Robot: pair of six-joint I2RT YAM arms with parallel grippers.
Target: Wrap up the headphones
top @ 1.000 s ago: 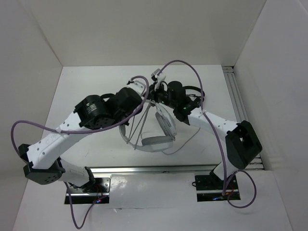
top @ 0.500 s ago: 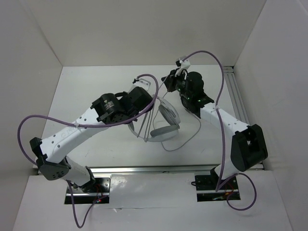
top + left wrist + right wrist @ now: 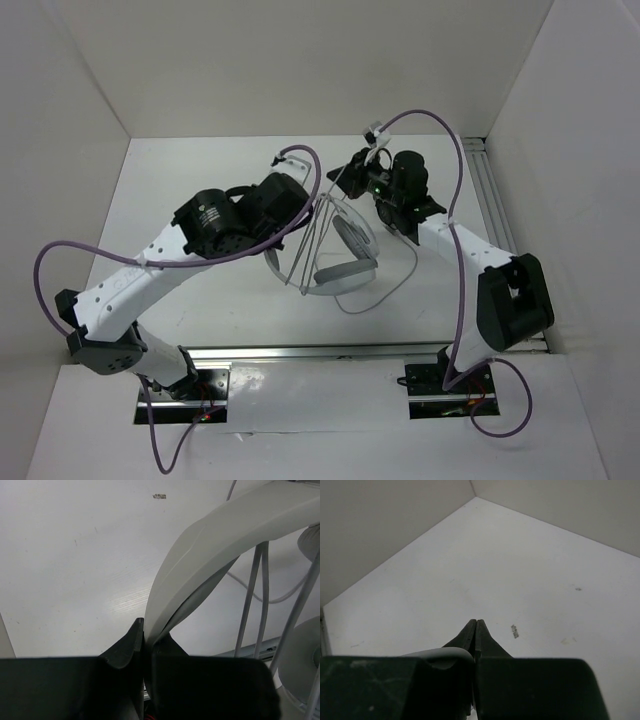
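- The headphones (image 3: 345,272) are held above the middle of the table (image 3: 190,170), between the two arms, with one earcup (image 3: 351,238) seen just beyond the other.
- The headband (image 3: 225,525) is clamped on its edge by the left gripper (image 3: 145,630), whose fingers (image 3: 125,650) are pressed against both of its faces.
- Several strands of the cable (image 3: 262,595) are stretched straight across the headphones; in the top view they are seen to converge close to the right gripper (image 3: 345,185).
- A loose loop of cable is laid on the table to the right of the earcups.
- The right gripper's fingers (image 3: 469,632) are closed tip to tip; whether the cable is pinched between them cannot be told.
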